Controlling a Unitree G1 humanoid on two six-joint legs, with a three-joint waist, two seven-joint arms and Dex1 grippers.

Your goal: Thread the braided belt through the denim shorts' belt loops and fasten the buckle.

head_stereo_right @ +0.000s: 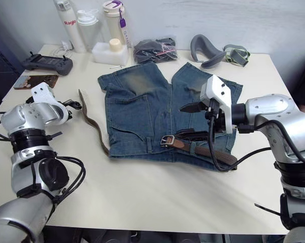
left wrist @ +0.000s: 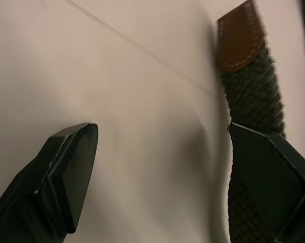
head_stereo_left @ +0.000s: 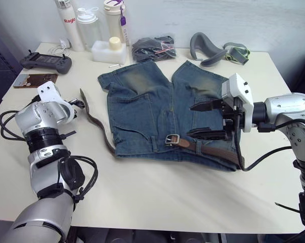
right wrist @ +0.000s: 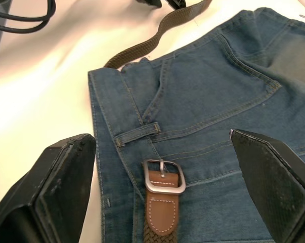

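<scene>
**Two grippers, both spread wide, over shorts and belt**

Two sets of black fingers parted wide, gripping nothing. Right gripper [head_stereo_left: 209, 120] poised above the waistband side of the denim shorts [head_stereo_left: 147, 101], fingers pointing across the cloth toward the robot's left. Directly beneath and between those fingers in the right wrist view: the silver buckle [right wrist: 164, 176] with its tan leather tab, lying flat on the denim. Just beyond the buckle, one of the belt loops [right wrist: 138, 134], a short denim strip, flat against the waistband (no strap seen passing under it).

Braided belt [head_stereo_left: 213, 150] stretched along the waistband below the right gripper, running from the buckle toward the robot's right edge of the shorts. Other end trailing off the shorts' left side onto the bare table [head_stereo_left: 157, 197], curving up toward the left gripper [head_stereo_left: 77, 104].

Left gripper low over the tabletop, close to that loose end. One finger [left wrist: 273, 187] overlapping the woven strap in the left wrist view, the other finger over bare table, well apart from it. Tan leather tip [left wrist: 239, 35] of the belt just past the fingertip. Contact between finger and strap impossible to confirm.

Shorts spread flat, legs pointing away from both grippers.
</scene>
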